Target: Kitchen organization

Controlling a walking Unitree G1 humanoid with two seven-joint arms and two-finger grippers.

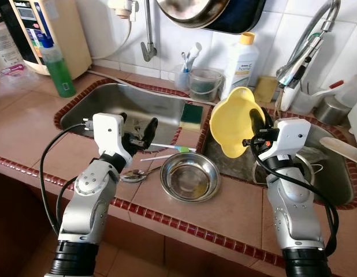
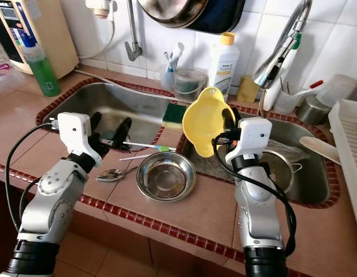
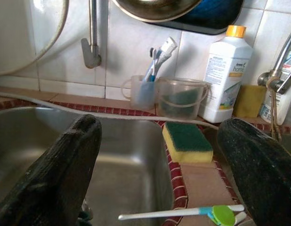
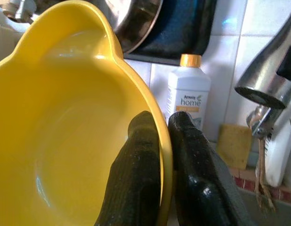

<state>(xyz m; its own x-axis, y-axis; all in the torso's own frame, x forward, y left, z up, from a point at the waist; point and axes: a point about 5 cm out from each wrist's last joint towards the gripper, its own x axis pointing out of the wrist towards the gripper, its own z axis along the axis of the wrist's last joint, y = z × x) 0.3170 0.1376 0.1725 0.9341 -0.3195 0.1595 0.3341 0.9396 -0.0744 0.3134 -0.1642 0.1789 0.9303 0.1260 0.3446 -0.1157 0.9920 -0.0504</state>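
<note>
White tiled wall [image 1: 167,40] behind brown tiled counter [image 1: 225,213] with red-edged trim.

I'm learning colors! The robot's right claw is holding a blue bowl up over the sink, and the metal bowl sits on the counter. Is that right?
Almost. The bowl pinched in the right claw is yellow, not blue, as the right wrist view shows clearly. The rest holds: it is held up over the sink, and the metal bowl sits on the counter.

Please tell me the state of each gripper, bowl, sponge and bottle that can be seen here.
Right gripper: shut on the yellow bowl's rim.
Yellow bowl: lifted, tilted on edge.
Left gripper: open, holding nothing.
Steel bowl: upright on the counter, looks empty.
Sponge: lying flat, green side up.
White bottle: upright, capped.
Green bottle: upright.
</note>
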